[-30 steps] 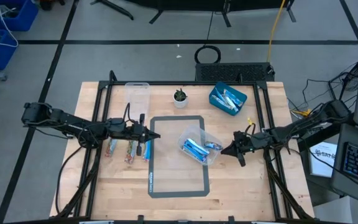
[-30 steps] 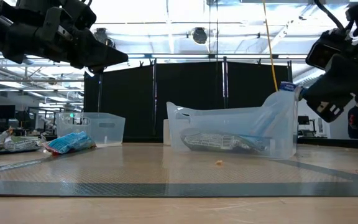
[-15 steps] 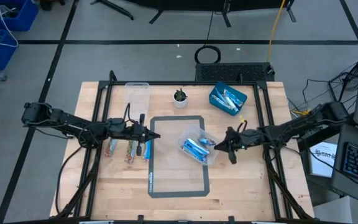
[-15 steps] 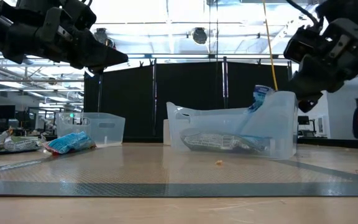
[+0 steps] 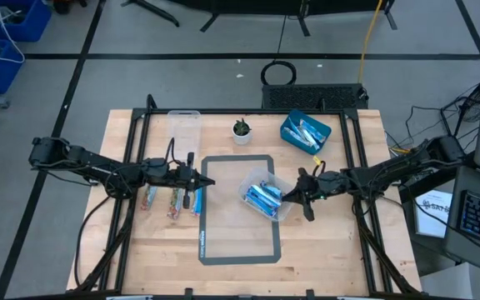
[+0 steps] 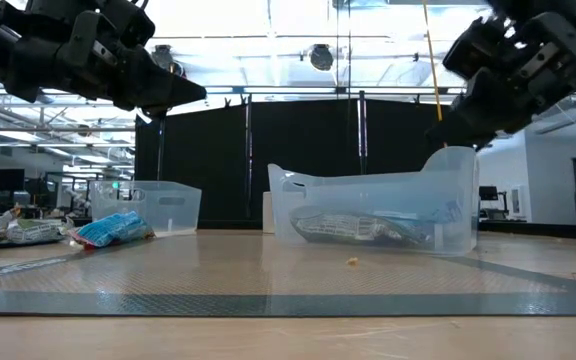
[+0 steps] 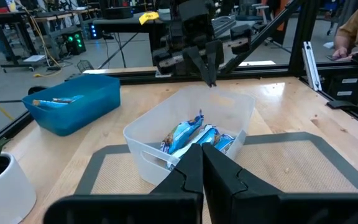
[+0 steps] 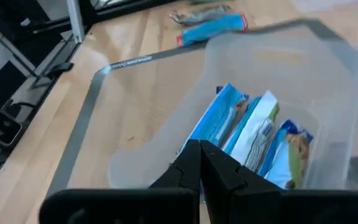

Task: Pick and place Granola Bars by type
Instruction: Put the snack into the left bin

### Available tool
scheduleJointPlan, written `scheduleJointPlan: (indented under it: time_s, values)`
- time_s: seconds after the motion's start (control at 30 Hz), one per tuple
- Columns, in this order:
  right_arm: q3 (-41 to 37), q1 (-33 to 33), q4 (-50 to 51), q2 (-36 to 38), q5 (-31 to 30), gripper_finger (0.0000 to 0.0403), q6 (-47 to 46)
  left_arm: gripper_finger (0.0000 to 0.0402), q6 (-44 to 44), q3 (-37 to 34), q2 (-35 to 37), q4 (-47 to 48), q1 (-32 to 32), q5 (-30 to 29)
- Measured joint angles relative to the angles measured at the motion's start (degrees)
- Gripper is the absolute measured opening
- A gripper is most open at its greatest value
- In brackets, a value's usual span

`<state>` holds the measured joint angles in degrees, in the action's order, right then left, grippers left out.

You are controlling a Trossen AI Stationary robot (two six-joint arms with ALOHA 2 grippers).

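right gripper (image 5: pixel 293 194) advanced over tub (image 5: pixel 267 195) | fingers together | left gripper (image 5: pixel 207 182) hovering

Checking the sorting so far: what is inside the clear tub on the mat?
The clear tub holds several blue-and-white granola bars lying side by side. Anything underneath them is covered, so the exact count is unclear.

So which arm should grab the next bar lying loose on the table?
Probably the left. Its end effector hangs right beside the loose bars on the wood, while the right end effector is over at the clear tub, across the mat.
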<state>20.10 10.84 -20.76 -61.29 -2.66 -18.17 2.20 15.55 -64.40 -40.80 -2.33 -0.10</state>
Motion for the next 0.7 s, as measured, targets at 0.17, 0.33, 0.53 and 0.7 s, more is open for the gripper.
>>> scheduleJointPlan:
  time_s: [0.17,0.33,0.53,0.7]
  values:
    - [-1.0,1.3,5.7,8.5,-0.8,0.0000,4.1,0.0008,-0.1,0.0,0.0,0.0,0.0,0.0]
    - [-5.3,3.1,6.0,18.0,-3.1,0.0000,10.1,0.0004,-0.2,0.0,0.0,0.2,0.0,0.0]
    - [-11.0,3.5,4.2,26.6,2.6,0.0000,14.8,0.0007,-0.2,0.0,0.0,0.2,0.0,0.0]
    - [-14.5,3.1,2.2,32.6,8.8,0.0000,17.1,0.0008,-0.7,0.0,0.0,0.2,0.0,0.0]
